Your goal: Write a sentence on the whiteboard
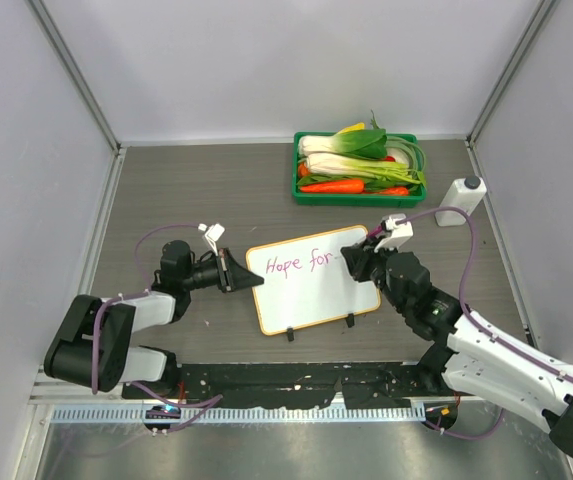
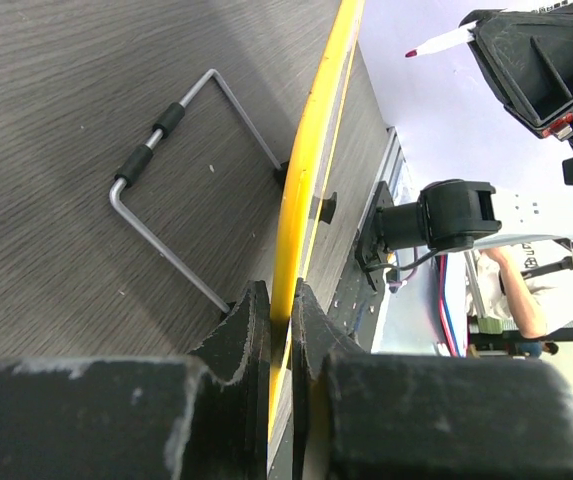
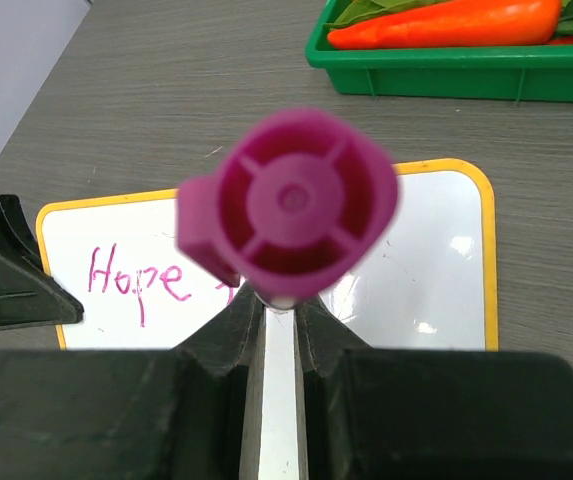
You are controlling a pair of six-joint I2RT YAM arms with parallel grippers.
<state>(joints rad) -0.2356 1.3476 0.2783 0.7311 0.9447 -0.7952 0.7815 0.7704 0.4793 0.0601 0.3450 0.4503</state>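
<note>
Grey wood-grain table (image 1: 206, 190) between pale walls, viewed from above and from each wrist.

Just left of centre, the left gripper (image 1: 251, 280) is held above the table. Its jaws are closed almost fully on the left rim of the whiteboard (image 1: 311, 290). The left wrist view shows the yellow-orange rim pinched between the two fingers (image 2: 249, 330), a hold that probably braces the board against sliding under pen pressure. A bent wire stand (image 2: 166, 200) props the board up from behind.

The whiteboard sits at table centre, slightly skewed, with two black clip feet on its near edge. The sentence (image 1: 296, 264) reads "Hope for" along the upper part. It appears unfinished, and the lower area of the board is blank.

Right of the last word, the right gripper (image 1: 351, 262) is clamped narrowly on a marker (image 3: 301, 205). The marker points down at the board, its magenta end cap facing the wrist camera — roughly where a next word would begin. Whether the tip touches the board cannot be told.

Behind, well apart — a green tray (image 1: 301, 195) of vegetables; further right, a white bottle (image 1: 459, 200).
</note>
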